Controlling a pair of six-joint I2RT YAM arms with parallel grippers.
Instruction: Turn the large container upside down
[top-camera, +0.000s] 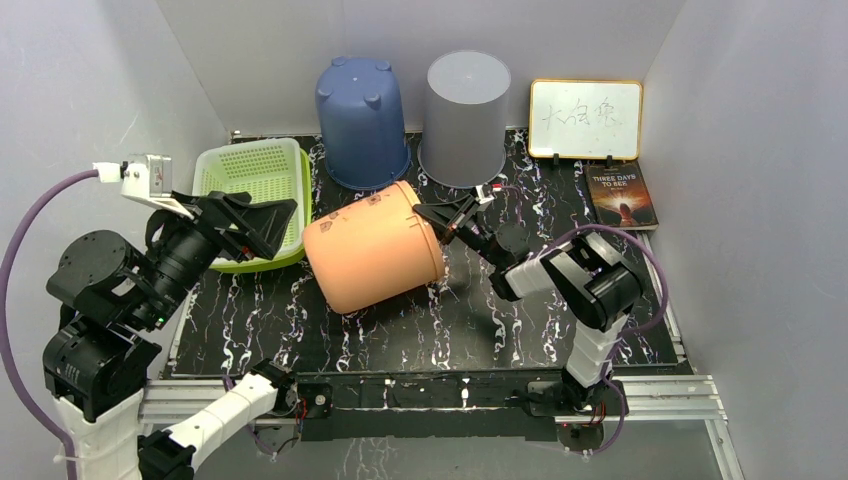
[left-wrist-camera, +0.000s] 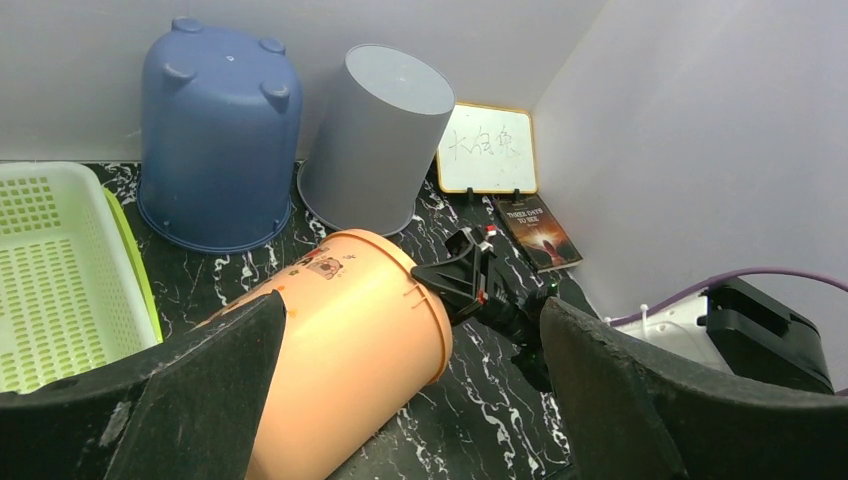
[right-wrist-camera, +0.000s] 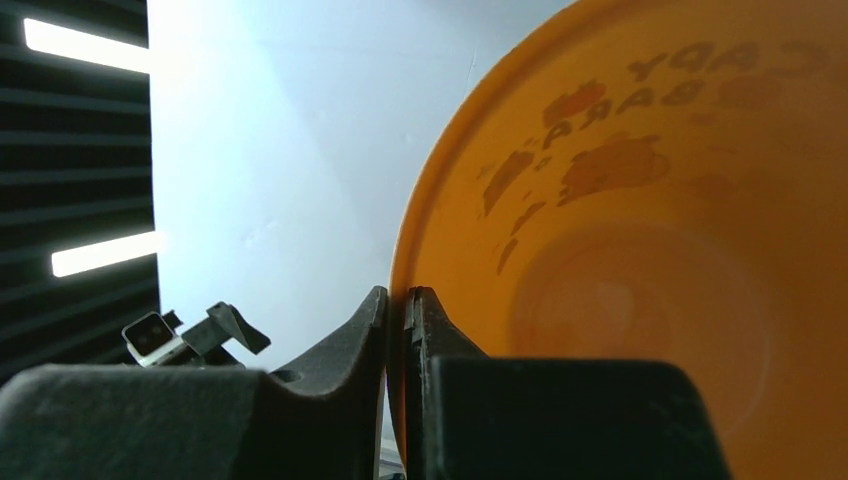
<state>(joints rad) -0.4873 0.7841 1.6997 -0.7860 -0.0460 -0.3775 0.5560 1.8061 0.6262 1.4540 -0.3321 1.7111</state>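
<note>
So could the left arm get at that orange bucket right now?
Probably yes. The left tool hangs open well above and to the left of the orange bucket, with nothing between them; the right tool pinches its rim on the opposite side.

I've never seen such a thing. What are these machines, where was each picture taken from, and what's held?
Two robot arms are bolted at a table's edge. One picture looks down from above; the others come from cameras on each wrist. On the black table are an orange container tipped on its side, an upturned blue bucket, an upturned grey bucket, a green basket, a whiteboard and a book. The right tool pinches the container's rim; the left tool is open, holding nothing.
</note>
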